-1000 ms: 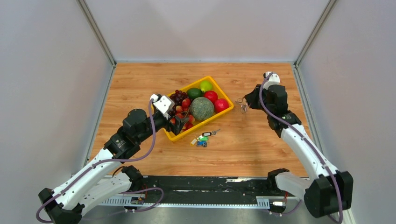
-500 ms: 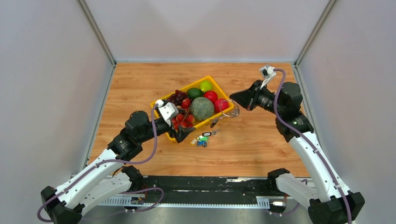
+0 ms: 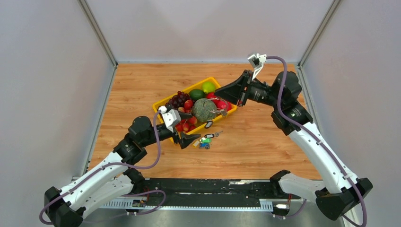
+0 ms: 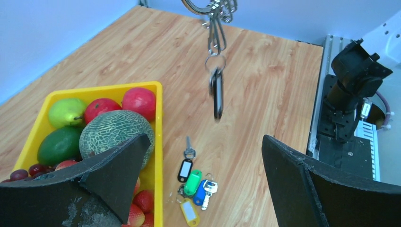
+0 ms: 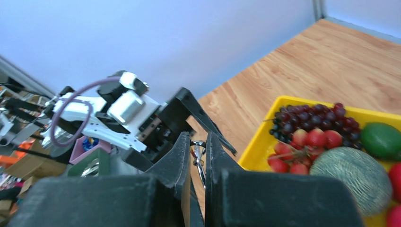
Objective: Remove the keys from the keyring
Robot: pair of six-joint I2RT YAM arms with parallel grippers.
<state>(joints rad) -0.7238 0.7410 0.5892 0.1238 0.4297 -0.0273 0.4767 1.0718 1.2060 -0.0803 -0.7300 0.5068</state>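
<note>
Nearest, above the light wooden tabletop [image 3: 265, 142]: left gripper [image 3: 186, 127], black fingers spread wide, nothing between them, hovering at the near corner of the yellow plastic tray [image 4: 158, 118]. Just beyond its fingertips, flat on the wood and just beside the tray's wall: a loose cluster of small metal keys [image 4: 191, 182] with black, green, blue and yellow plastic tags, off the ring. Inside the tray: netted green melon [image 3: 204, 109], red apples [image 4: 139, 101], dark grapes [image 3: 178, 98], strawberries [image 4: 144, 198], a green avocado [image 4: 59, 144], a lime [image 4: 66, 111]. Farther back and higher: right gripper [image 5: 197, 142], reaching in over the tray's far side, fingers pinched together on the thin silvery wire keyring [image 4: 197, 11]. Dangling from that loop by a short chain of small rings [image 4: 215, 61]: one black plastic key [image 4: 217, 94] tag, blurred, in mid-air over bare wood, apart from the cluster below.
</note>
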